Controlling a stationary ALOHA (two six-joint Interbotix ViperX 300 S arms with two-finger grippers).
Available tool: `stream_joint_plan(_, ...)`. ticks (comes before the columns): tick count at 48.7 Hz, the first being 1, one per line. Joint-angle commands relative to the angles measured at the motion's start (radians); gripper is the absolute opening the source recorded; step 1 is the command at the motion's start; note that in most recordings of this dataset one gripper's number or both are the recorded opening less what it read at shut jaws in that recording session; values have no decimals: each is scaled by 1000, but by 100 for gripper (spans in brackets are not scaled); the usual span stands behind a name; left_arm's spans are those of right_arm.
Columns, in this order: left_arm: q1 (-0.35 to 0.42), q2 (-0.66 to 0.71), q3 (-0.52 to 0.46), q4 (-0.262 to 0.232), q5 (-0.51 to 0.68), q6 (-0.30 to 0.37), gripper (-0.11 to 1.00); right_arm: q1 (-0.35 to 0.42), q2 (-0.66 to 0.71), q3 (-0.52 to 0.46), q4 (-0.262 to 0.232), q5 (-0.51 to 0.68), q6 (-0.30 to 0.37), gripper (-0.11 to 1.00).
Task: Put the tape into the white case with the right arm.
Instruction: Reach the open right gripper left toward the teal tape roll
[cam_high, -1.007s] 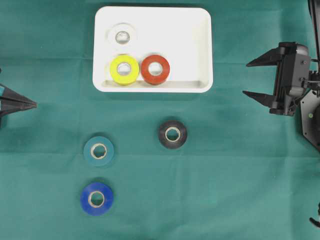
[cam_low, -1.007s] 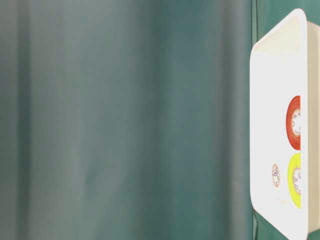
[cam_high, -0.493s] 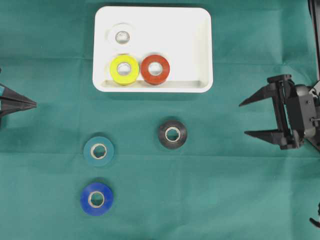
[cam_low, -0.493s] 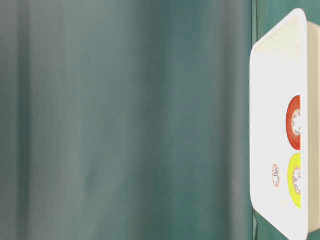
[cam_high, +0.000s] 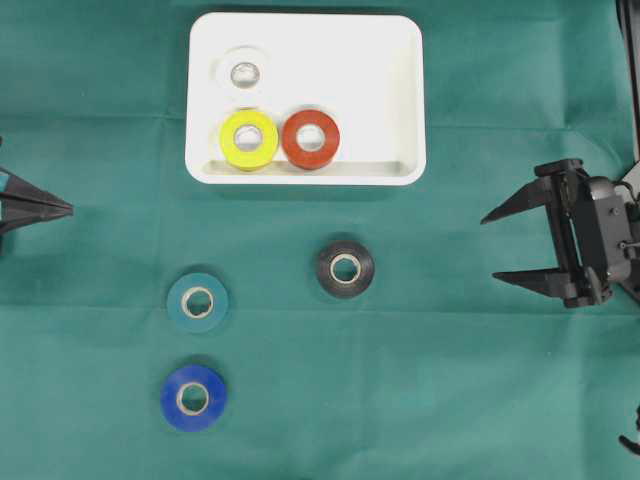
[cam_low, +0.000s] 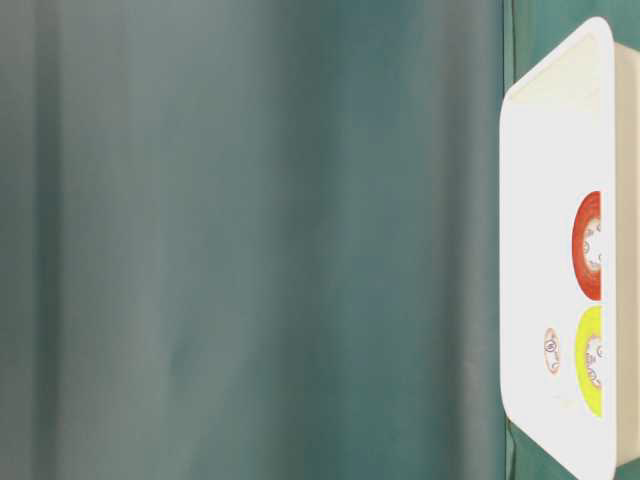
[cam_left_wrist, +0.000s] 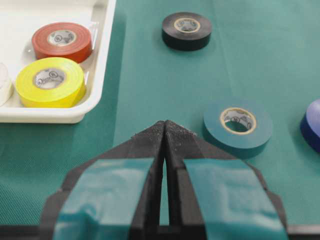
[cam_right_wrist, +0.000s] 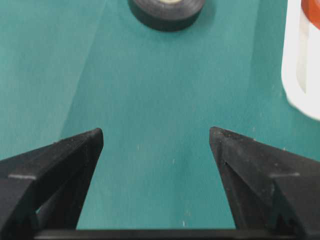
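Note:
The white case (cam_high: 400, 60) sits at the top centre, holding a white (cam_high: 243, 71), a yellow (cam_high: 248, 139) and a red tape roll (cam_high: 311, 138). On the green cloth lie a black tape (cam_high: 345, 268), a teal tape (cam_high: 197, 301) and a blue tape (cam_high: 193, 397). My right gripper (cam_high: 490, 246) hovers open and empty at the right, fingertips pointing left toward the black tape (cam_right_wrist: 166, 9), well short of it. My left gripper (cam_high: 66, 209) rests shut and empty at the left edge. In the left wrist view the left gripper (cam_left_wrist: 165, 125) points past the teal tape (cam_left_wrist: 238, 125).
Green cloth covers the whole table. The case's front rim (cam_high: 305, 177) lies between the rolls inside and the loose rolls. The table-level view shows only a blurred curtain and the case (cam_low: 545, 200) at its right edge.
The right gripper has swung down from beside the case to level with the black tape, staying open. In the last half second it barely moved. The left arm stayed still.

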Motion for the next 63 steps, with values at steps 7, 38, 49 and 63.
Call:
stream_joint_plan(7, 2, 9, -12, -2, -5, 2, 0, 9, 123, -103, -8, -40, -6, 57)
stream_joint_plan(38, 3, 9, -12, -2, -5, 2, 0, 9, 666, -620, -11, -63, -6, 57)
stream_joint_plan(49, 3, 11, -12, -2, -5, 2, 0, 9, 819, -824, -11, -57, -6, 57)
stream_joint_plan(63, 3, 9, -12, -3, -5, 2, 0, 9, 979, -1037, -12, -21, -5, 57)
